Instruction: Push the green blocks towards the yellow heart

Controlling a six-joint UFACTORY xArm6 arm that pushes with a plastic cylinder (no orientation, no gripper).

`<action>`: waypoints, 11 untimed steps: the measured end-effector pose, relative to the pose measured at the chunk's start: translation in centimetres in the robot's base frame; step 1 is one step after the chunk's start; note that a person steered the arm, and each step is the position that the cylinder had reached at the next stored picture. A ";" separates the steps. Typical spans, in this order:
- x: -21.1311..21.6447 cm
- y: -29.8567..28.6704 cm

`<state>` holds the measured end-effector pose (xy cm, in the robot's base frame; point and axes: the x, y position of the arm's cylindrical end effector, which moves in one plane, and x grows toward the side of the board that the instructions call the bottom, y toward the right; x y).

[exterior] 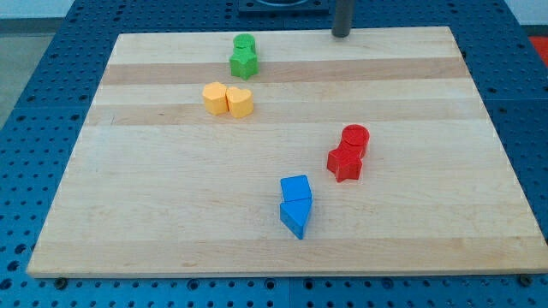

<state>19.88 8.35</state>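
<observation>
Two green blocks sit touching near the view's top: a green cylinder [244,43] and, just below it, a green star [243,62]. Below them lie a yellow hexagon [214,97] and, touching its right side, the yellow heart [241,102]. The green star is a short gap above the yellow heart. My tip [342,34] rests at the board's top edge, well to the right of the green blocks and apart from every block.
A red cylinder [354,139] and a red star [345,162] touch at the right of centre. A blue cube [296,189] and a blue triangle [294,217] touch at the bottom centre. The wooden board [154,214] lies on a blue pegboard table [34,68].
</observation>
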 end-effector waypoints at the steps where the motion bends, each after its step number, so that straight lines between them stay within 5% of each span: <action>1: 0.0 -2.8; 6: 0.0 -14.5; 11: 2.5 -15.5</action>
